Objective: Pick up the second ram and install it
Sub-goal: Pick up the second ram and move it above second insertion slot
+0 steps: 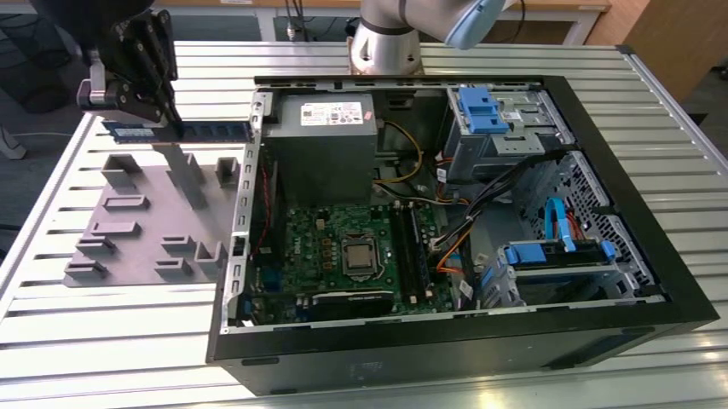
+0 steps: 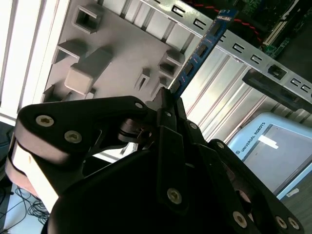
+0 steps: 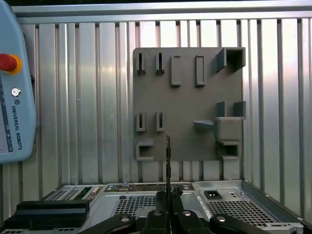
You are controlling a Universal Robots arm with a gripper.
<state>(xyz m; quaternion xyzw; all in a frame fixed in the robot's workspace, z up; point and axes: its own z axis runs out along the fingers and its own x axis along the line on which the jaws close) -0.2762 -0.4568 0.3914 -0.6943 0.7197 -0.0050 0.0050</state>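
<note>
Over the grey fixture plate, at the exterior view's left, the gripper has its jaws clamped on the second ram and holds it clear of the plate. The stick's long axis runs level toward the open computer case, whose motherboard lies well apart, rightward and lower.

Bright, even daylight washed the slatted bench, blowing its edge slats to white glare in the second wrist view. The black jaws read as an underlit mass there; the case interior sat shadowed.
</note>
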